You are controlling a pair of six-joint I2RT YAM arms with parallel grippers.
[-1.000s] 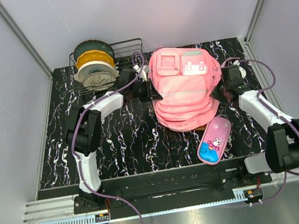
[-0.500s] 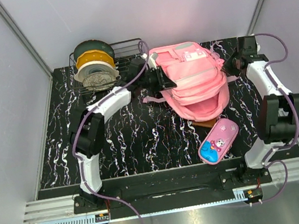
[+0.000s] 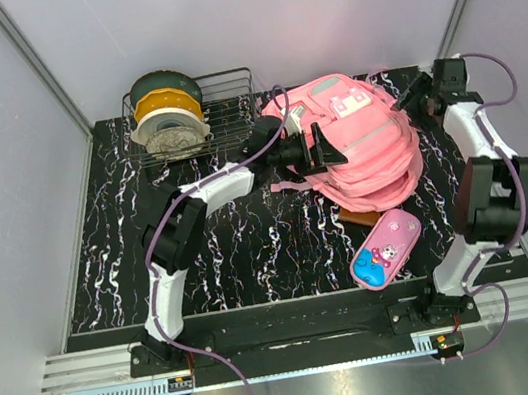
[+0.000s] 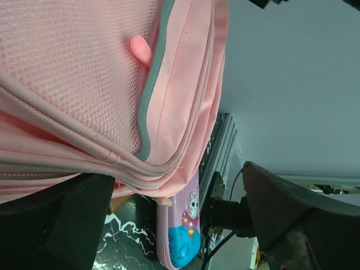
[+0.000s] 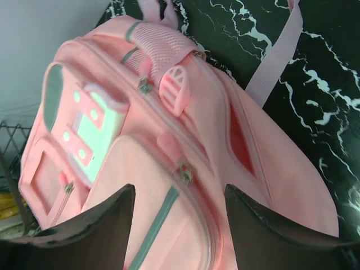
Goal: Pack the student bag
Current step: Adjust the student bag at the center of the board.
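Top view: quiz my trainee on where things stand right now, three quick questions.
1. True or false: the case lies inside the bag.
2. What fills the basket? A plates, B books, C bottles.
3. Fill in: the left gripper and right gripper both have jaws ___.
Key: 1 false, it lies on the table; 2 A; 3 open.

L arm (image 3: 212,188) reaches fwd-right, L fingers (image 4: 56,225) spread wide; R arm (image 3: 474,132) extended fwd, R fingers (image 5: 84,225) apart.
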